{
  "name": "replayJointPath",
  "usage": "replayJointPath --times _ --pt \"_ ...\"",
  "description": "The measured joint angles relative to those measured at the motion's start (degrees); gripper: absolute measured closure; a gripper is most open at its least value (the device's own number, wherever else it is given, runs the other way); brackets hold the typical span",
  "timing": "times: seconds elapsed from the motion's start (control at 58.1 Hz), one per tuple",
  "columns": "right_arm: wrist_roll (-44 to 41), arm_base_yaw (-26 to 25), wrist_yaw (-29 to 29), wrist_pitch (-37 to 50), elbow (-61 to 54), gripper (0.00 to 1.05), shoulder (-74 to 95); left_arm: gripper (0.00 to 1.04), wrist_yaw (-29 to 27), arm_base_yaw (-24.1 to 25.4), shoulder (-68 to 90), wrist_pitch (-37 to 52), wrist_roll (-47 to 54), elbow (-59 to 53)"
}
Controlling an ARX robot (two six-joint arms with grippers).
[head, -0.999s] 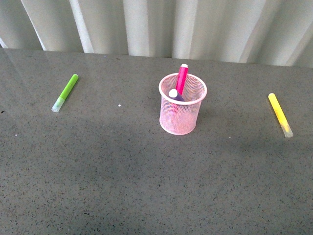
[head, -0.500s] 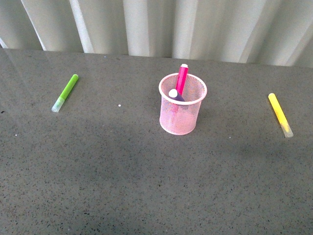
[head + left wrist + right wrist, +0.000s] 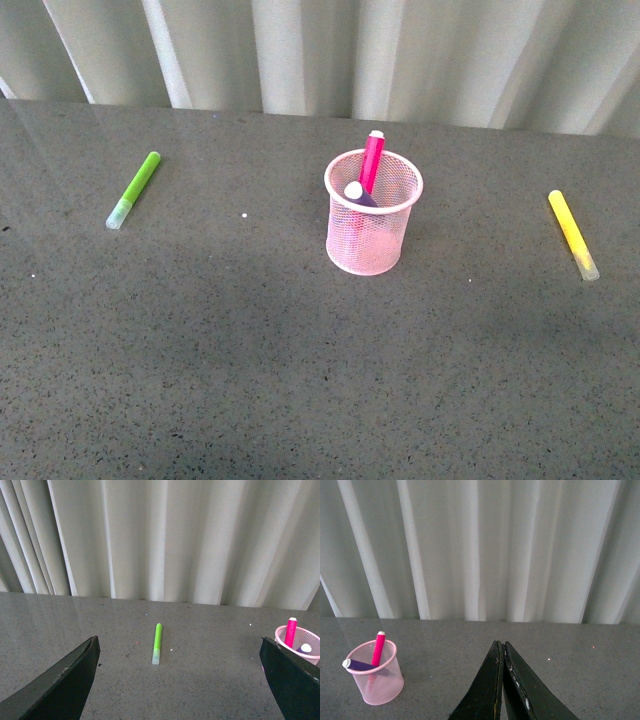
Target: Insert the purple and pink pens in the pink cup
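Pink wire-mesh cup [image 3: 372,212] on the grey worktop [image 3: 250,350] is seen holding both magenta-pink pen [image 3: 372,160] and dark purple pen [image 3: 357,194]; insertion is judged complete. Left hand [image 3: 180,680] is spread wide, right hand [image 3: 501,680] clenched empty; only withdrawal is called for.

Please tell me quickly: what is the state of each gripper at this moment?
Left gripper: open, jaws spread wide, holding nothing.
Right gripper: shut, jaws pressed together, holding nothing.

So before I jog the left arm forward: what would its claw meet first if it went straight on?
Probably the curtain; the lime-green marker is lower, lying on the table about midway between the open left claw's fingers. Beyond it hangs the curtain. Depth is unclear.
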Motion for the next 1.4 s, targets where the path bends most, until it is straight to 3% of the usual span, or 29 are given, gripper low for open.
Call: replayJointPath --times 0.241,0.379,0.534,0.758,1.395 --pt "0.0 0.0 0.0 0.0 0.0 1.00 0.0 0.07 0.0 0.0 0.0 0.0 0.0 0.0" --pt "0.0 0.0 0.0 0.0 0.0 0.77 0.0 0.07 0.0 0.0 0.0 0.0 0.0 0.0" --pt "0.0 0.0 0.0 0.0 0.0 0.42 0.0 0.07 0.0 0.0 0.0 0.0 0.0 0.0" --pt "0.0 0.0 0.0 0.0 0.0 0.06 0.0 0.07 0.0 0.0 0.0 0.0 0.0 0.0" --pt "0.0 0.0 0.0 -0.1 0.0 0.07 0.0 0.07 0.0 0.0 0.0 0.0 0.0 0.0"
